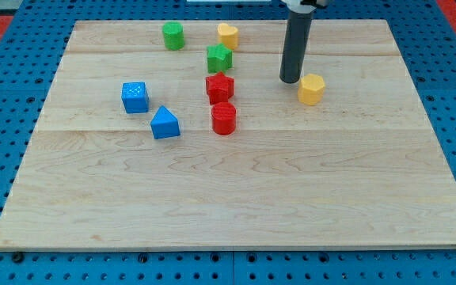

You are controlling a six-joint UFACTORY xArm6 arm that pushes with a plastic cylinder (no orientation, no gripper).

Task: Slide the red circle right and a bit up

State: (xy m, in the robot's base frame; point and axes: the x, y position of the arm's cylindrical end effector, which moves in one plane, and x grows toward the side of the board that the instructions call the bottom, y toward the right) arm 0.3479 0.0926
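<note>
Pale wooden board (236, 198) lay on a blue pegboard (6, 47), with all the blocks gathered in its upper half. My tip (291, 81) stood on the wood in the upper right part, just beside the yellow hexagon (311, 89), at that block's left; whether they touched could not be told. I carried no fingers, only the dark rod.

The red circle (223, 118) sat near the board's middle, well to the left of my tip and lower down. Just above it was a red star (219, 87), and above that a green star (219, 57). A yellow heart (228, 35) and a green circle (173, 36) stood near the top edge. At the left were a blue cube (135, 96) and a blue triangle (165, 123).
</note>
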